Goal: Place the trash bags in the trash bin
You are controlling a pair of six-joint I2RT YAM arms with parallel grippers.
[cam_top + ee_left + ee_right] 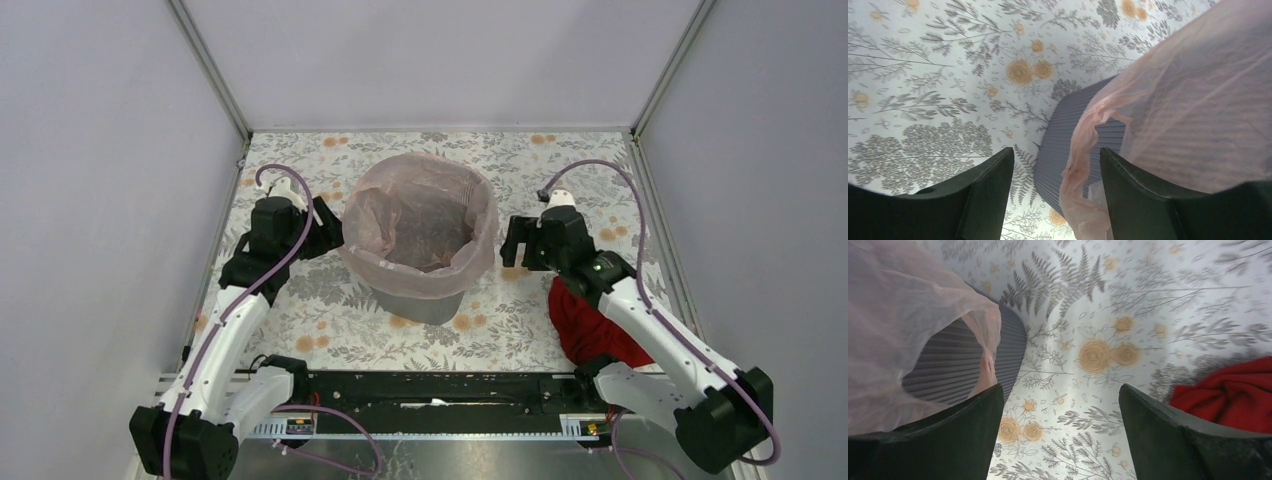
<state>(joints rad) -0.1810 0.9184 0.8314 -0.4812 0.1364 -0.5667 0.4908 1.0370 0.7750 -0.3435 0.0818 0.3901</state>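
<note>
The dark grey mesh trash bin [430,300] stands in the middle of the table. The pale-pink trash bag [420,225] lines it, its edge folded out over the rim all round. My left gripper [325,228] is open just left of the bin; in the left wrist view a loose pink fold [1083,170] hangs between the open fingers, in front of the bin wall [1063,145]. My right gripper [512,243] is open and empty just right of the bin; its view shows the bag [903,315] and bin wall [968,365] at left.
A dark red cloth [590,325] lies on the flowered table cover at the right, under the right arm, and shows in the right wrist view [1233,395]. Grey walls close in the left, right and back. A black rail runs along the near edge [430,390].
</note>
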